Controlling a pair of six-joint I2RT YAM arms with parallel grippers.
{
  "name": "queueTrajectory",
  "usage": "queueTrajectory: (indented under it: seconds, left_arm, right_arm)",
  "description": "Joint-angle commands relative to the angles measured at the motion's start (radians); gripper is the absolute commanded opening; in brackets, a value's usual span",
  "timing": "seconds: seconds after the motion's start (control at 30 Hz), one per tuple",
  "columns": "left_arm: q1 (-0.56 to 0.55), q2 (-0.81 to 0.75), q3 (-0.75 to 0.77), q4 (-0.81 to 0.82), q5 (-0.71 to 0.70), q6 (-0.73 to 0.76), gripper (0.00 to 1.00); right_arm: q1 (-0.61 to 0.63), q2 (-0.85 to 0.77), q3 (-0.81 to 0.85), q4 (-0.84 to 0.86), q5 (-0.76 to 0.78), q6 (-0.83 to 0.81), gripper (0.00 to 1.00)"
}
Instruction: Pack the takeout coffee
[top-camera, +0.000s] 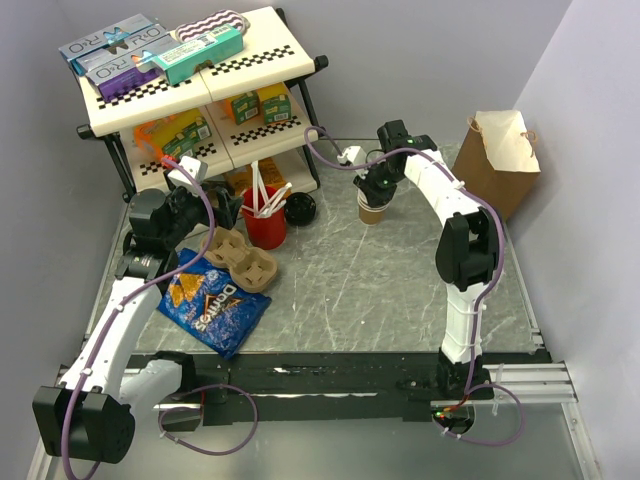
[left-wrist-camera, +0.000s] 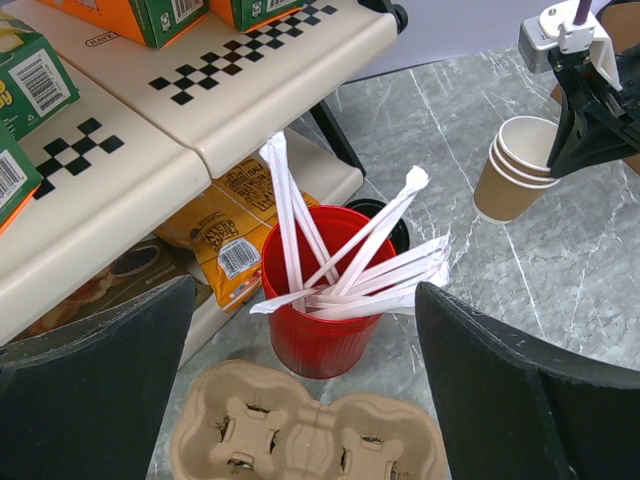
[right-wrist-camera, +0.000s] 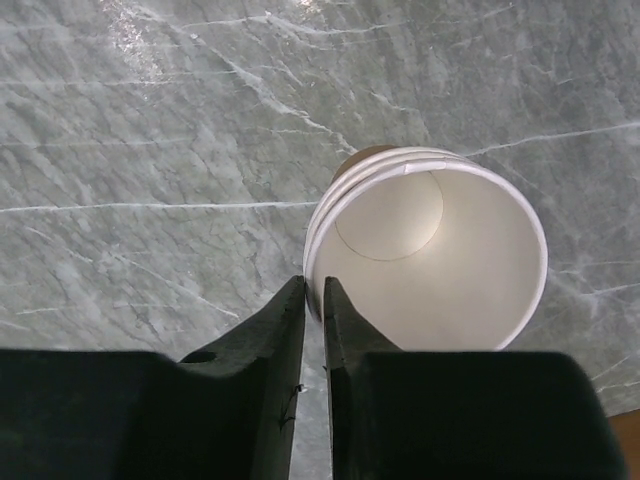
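A stack of lidless tan cups (top-camera: 372, 210) (left-wrist-camera: 515, 170) (right-wrist-camera: 430, 270) stands at the table's back middle. My right gripper (top-camera: 376, 188) (right-wrist-camera: 314, 298) reaches down on it, one finger inside and one outside, pinching the top cup's rim. The round black lid shows, just right of the red cup of white sticks (top-camera: 265, 226) (left-wrist-camera: 325, 300); in the left wrist view it is mostly hidden behind that cup. My left gripper (top-camera: 213, 214) (left-wrist-camera: 305, 400) hangs wide open over the cardboard cup carrier (top-camera: 245, 262) (left-wrist-camera: 310, 432), holding nothing.
A brown paper bag (top-camera: 502, 158) stands at the back right. A blue Doritos bag (top-camera: 212, 306) lies front left. A checker-edged shelf rack (top-camera: 200, 95) with boxes and snack packets fills the back left, close behind the red cup.
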Motion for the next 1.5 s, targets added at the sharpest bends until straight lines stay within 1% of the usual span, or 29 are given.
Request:
queueTrajectory:
  seconds: [0.0,0.13,0.27,0.4,0.47,0.6,0.8,0.93,1.13,1.33,1.47]
  left_arm:
    - [-0.003,-0.012,-0.002,0.045,0.005,-0.005,0.97]
    - [-0.003,-0.010,-0.005,0.051,0.011,-0.008,0.97]
    - [-0.003,-0.007,-0.005,0.057,0.011,-0.010,0.97]
    - [-0.003,-0.007,-0.005,0.056,0.013,-0.008,0.97]
    - [-0.003,-0.005,-0.005,0.057,0.016,-0.010,0.97]
    - [-0.003,-0.001,-0.003,0.062,0.019,-0.011,0.97]
    - [-0.005,0.002,-0.003,0.060,0.020,-0.011,0.97]
    - [-0.003,-0.001,-0.008,0.066,0.022,-0.013,0.97]
    - [-0.003,0.004,-0.005,0.072,0.025,-0.016,0.97]
    - [-0.005,0.013,-0.003,0.077,0.033,-0.025,0.97]
    - [-0.006,0.018,0.015,0.069,0.031,-0.025,0.97]
  right_arm:
    - [-0.009,-0.017,0.040,-0.008,-0.015,-0.019,0.17]
    - [-0.010,-0.029,0.031,-0.007,-0.002,-0.018,0.13]
    - [-0.012,-0.061,-0.009,0.042,0.021,-0.001,0.06]
    - [-0.013,-0.121,-0.055,0.123,0.040,0.010,0.02]
    - [-0.012,-0.130,-0.058,0.131,0.046,0.010,0.00]
    - [-0.015,-0.141,-0.055,0.151,0.078,0.008,0.00]
    - [-0.004,-0.182,-0.127,0.216,0.132,-0.021,0.00]
    - [-0.001,-0.202,-0.179,0.265,0.204,-0.050,0.00]
    - [-0.029,-0.215,-0.169,0.268,0.227,-0.042,0.00]
    - [-0.030,-0.201,-0.161,0.268,0.245,-0.038,0.00]
    - [-0.033,-0.219,-0.161,0.286,0.242,-0.016,0.00]
